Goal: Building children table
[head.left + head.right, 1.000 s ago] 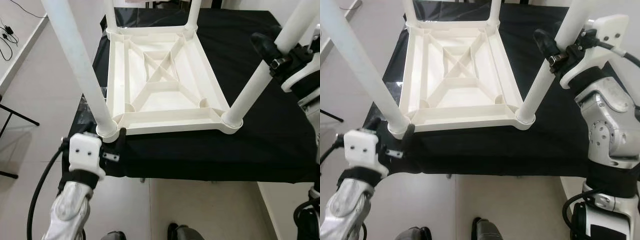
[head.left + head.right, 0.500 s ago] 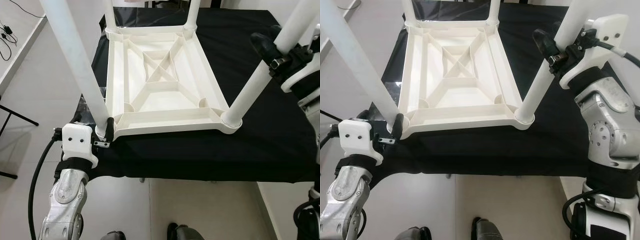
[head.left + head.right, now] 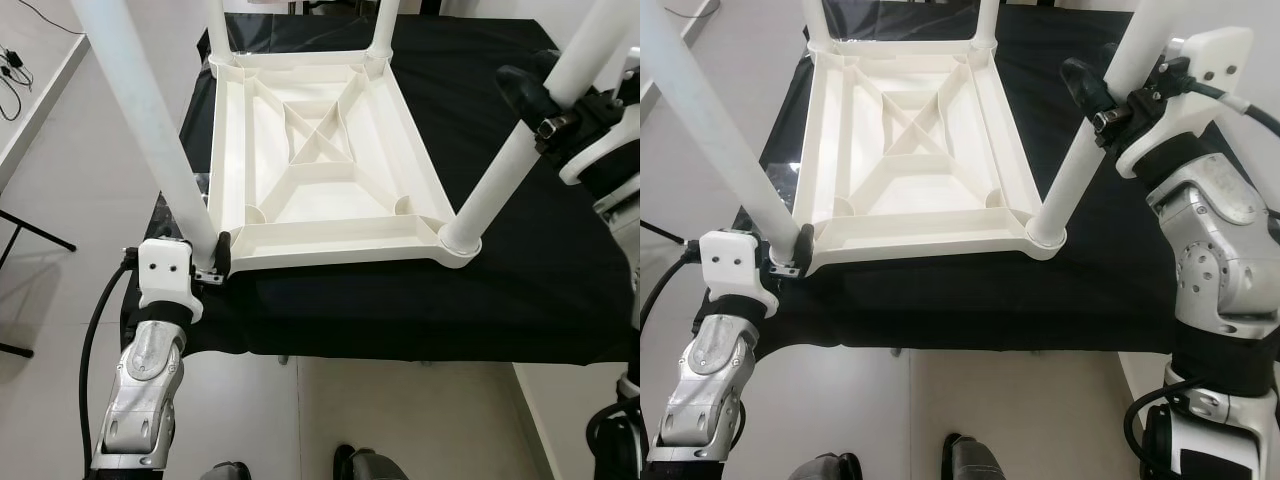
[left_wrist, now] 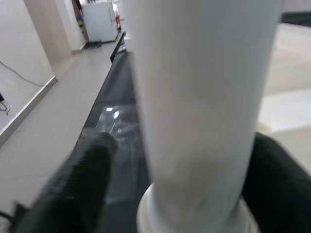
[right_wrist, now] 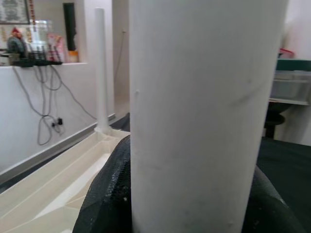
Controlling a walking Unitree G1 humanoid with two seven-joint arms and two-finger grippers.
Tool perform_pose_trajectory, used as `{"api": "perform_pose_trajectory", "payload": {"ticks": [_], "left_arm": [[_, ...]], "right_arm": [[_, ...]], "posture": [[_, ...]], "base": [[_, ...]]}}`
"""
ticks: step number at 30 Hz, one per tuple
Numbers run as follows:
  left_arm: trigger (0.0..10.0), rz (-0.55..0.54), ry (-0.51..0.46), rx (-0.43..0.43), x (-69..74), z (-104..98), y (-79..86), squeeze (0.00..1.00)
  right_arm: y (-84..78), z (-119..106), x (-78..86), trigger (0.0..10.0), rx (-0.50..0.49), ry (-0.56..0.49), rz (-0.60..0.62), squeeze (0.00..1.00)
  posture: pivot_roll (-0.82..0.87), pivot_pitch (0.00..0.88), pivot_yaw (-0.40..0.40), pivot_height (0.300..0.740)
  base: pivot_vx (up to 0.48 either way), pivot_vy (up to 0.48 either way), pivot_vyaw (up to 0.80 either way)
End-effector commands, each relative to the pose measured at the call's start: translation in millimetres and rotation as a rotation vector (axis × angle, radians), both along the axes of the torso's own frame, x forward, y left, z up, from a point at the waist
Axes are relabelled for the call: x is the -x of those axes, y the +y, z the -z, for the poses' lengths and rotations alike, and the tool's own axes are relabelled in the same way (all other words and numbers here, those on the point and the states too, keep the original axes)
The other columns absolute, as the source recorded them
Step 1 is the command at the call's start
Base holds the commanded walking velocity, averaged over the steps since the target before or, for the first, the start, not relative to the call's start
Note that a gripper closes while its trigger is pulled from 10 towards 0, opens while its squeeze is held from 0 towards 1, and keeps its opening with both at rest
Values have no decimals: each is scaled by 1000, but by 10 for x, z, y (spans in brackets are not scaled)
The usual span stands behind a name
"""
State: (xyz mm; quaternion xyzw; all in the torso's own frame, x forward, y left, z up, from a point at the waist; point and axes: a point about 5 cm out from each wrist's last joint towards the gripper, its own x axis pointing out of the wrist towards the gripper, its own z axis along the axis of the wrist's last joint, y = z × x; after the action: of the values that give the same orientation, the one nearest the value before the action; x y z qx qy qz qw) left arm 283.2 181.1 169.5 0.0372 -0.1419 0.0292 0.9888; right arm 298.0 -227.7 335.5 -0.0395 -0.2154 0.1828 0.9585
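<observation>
A white plastic children's table point(image 3: 320, 180) lies upside down on a black cloth point(image 3: 400, 300), its legs pointing up. My left gripper point(image 3: 215, 262) is at the base of the near-left leg point(image 3: 150, 130). In the left wrist view its fingers point(image 4: 87, 179) straddle that leg point(image 4: 204, 97), open, with a gap on one side. My right gripper point(image 3: 1110, 100) is shut on the near-right leg point(image 3: 1070, 170), partway up. In the right wrist view both black fingers point(image 5: 109, 194) press against that leg point(image 5: 199, 111). Two far legs point(image 3: 385, 25) stand at the back corners.
The cloth-covered bench ends at a front edge point(image 3: 380, 350) just ahead of my feet point(image 3: 350, 465). Bare floor lies to the left, with a black stand foot point(image 3: 30, 235) and cables point(image 3: 15, 60) by the wall.
My left gripper has moved down a little and forward, so its fingers now sit on either side of the near-left leg's base. The right arm has stayed put.
</observation>
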Motion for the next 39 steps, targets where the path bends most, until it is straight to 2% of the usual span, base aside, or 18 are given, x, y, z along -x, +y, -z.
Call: {"api": "perform_pose_trajectory", "payload": {"ticks": [1,7,18,23,24,25,26,27,28,29,30,31,32,33,34,37,38,39], "left_arm": [[0,-20,-17,16,-18,-2,72,0],[0,-7,-48,20,-67,-47,47,0],[0,-20,-42,31,-35,12,62,0],[0,-49,-111,23,-70,-224,193,0],[0,-47,-139,12,-86,-326,220,0],[2863,-40,-187,-12,-115,-512,263,0],[2863,-35,-218,-28,-130,-634,287,0],[4235,-21,-266,-50,-151,-822,317,0],[4235,-21,-266,-50,-151,-822,317,0],[8392,12,-325,-89,-182,-1083,340,0],[10000,44,-394,-133,-210,-1389,361,0],[10000,64,-440,-162,-212,-1598,375,0],[10000,64,-440,-162,-212,-1598,375,0],[10000,82,-482,-195,-215,-1804,379,0],[10000,90,-505,-212,-214,-1914,381,0],[10000,156,-585,-299,-246,-2397,327,0],[10000,156,-585,-299,-246,-2397,327,0],[10000,178,-610,-332,-261,-2574,296,0]], "right_arm": [[89,6,21,10000,28,6,-48,0],[93,8,22,10000,27,6,-49,0],[82,49,-11,10000,31,29,-27,0],[54,102,-67,10000,19,61,21,0],[43,119,-85,10000,14,71,37,0],[27,144,-119,10000,-5,88,66,0],[18,160,-140,10000,-19,99,84,0],[18,180,-169,10000,-48,115,100,0],[18,180,-169,10000,-48,115,100,0],[29,213,-206,10000,-66,133,119,0],[52,252,-244,10000,-89,153,130,0],[69,280,-269,10000,-103,167,138,0],[69,280,-269,10000,-103,167,138,0],[84,307,-290,10000,-110,178,146,0],[91,321,-300,10000,-114,184,151,0],[99,447,-364,10000,-196,250,216,0],[99,447,-364,10000,-196,250,216,0],[117,532,-388,10000,-243,291,247,0]], "posture": [[-27,222,-84,740],[-28,220,-83,740],[-23,223,-85,740],[-14,225,-83,740],[-14,225,-83,740],[-5,223,-80,740],[-5,223,-80,740],[0,223,-75,740],[0,223,-75,740],[12,221,-71,740],[21,222,-64,740],[21,222,-64,740],[21,222,-64,740],[30,221,-59,740],[30,221,-59,740],[44,223,-43,740],[44,223,-43,740],[46,224,-37,740]], "base": [[0,0,0],[0,0,0],[0,0,0],[0,0,0],[0,0,0],[0,0,0],[0,0,0],[0,0,0],[0,0,0],[0,0,0],[0,0,0],[0,0,0],[0,0,0],[0,0,0],[0,0,0],[0,0,0],[0,0,0],[0,0,0]]}}
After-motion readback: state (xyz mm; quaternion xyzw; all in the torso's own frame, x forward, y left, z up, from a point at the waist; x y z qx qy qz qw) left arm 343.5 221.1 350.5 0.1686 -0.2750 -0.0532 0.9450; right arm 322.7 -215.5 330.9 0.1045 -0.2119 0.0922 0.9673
